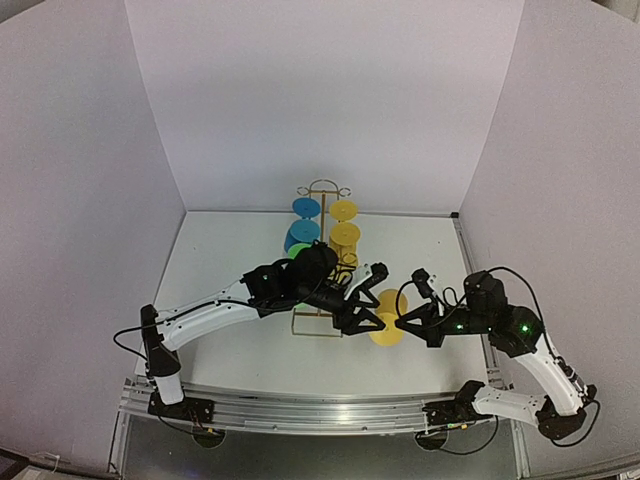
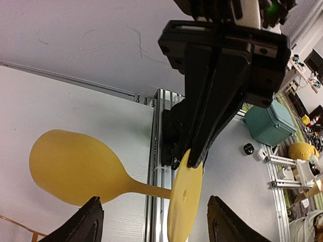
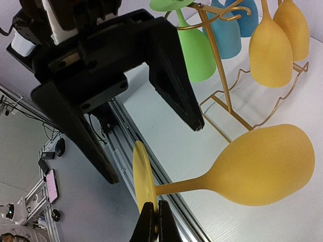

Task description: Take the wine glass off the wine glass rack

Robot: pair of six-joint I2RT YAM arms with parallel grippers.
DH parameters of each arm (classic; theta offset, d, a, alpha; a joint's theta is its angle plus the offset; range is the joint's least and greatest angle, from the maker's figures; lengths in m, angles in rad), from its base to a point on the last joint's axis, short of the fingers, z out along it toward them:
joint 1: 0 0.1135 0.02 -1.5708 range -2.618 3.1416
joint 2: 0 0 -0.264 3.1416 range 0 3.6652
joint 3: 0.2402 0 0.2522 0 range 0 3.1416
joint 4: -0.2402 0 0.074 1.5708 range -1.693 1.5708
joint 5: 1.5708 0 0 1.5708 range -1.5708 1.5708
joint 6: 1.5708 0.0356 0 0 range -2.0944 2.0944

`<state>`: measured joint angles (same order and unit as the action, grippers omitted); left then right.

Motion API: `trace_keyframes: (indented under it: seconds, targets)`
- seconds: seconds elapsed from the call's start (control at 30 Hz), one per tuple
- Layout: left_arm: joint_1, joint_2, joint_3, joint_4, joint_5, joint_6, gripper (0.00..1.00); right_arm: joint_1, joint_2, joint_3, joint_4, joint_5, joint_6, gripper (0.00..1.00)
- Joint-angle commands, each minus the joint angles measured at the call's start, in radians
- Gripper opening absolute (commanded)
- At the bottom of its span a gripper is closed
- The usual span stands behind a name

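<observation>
Right gripper [image 3: 154,214] is clamped on the foot rim of the yellow plastic wine glass [image 3: 267,166], holding it sideways and carrying it alone. Left gripper [image 2: 154,204] has its jaws apart on either side of the foot, apparently not touching. Glass is off the gold wire wine glass rack [image 3: 217,55], just right of it, above the white table [image 1: 220,260].
</observation>
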<state>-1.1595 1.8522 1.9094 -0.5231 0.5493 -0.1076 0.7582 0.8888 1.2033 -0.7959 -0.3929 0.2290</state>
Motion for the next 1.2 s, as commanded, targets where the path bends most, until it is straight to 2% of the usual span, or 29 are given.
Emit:
trace_keyframes:
  seconds: [0.0,0.03,0.13,0.27,0.4,0.5,0.53,0.6,0.7,0.87,0.97,1.03,1.17]
  targets:
    - [-0.001,0.007,0.039,-0.001,0.092,0.026,0.58,0.004,-0.017,0.012,0.060,-0.015,-0.035,0.00]
    - [-0.001,0.007,0.038,-0.001,0.106,0.031,0.51,0.004,-0.016,0.012,0.063,-0.013,-0.037,0.00]
    - [-0.001,0.011,0.043,-0.002,0.141,0.041,0.37,0.004,-0.013,0.006,0.067,-0.011,-0.034,0.00]
    - [-0.002,0.014,0.048,-0.002,0.165,0.048,0.03,0.004,-0.011,0.000,0.073,-0.003,-0.026,0.00]
    - [-0.002,0.006,0.027,0.005,0.161,0.065,0.00,0.004,-0.015,-0.008,0.072,0.012,-0.015,0.00]
    - [-0.001,-0.024,-0.023,0.012,0.114,0.162,0.00,0.004,-0.025,-0.003,0.060,0.125,0.059,0.02]
    - [-0.001,-0.040,-0.041,0.008,0.093,0.237,0.00,0.004,-0.034,0.001,0.045,0.172,0.078,0.16]
    - [-0.001,-0.070,-0.095,0.013,0.036,0.374,0.00,0.004,-0.063,0.019,0.015,0.268,0.130,0.54]
    - [-0.004,-0.123,-0.182,0.019,-0.002,0.656,0.00,0.004,-0.097,0.064,-0.050,0.473,0.220,0.82]
    - [-0.016,-0.212,-0.377,0.071,-0.017,1.048,0.00,0.004,-0.006,0.232,-0.296,0.663,0.437,0.84]
    - [-0.031,-0.292,-0.551,0.182,-0.045,1.279,0.00,0.004,0.103,0.344,-0.450,0.619,0.493,0.84]
    - [-0.040,-0.349,-0.684,0.305,-0.062,1.405,0.00,0.004,0.152,0.371,-0.484,0.545,0.503,0.85]
    - [-0.052,-0.417,-0.850,0.517,-0.109,1.490,0.00,0.003,0.215,0.381,-0.488,0.374,0.507,0.81]
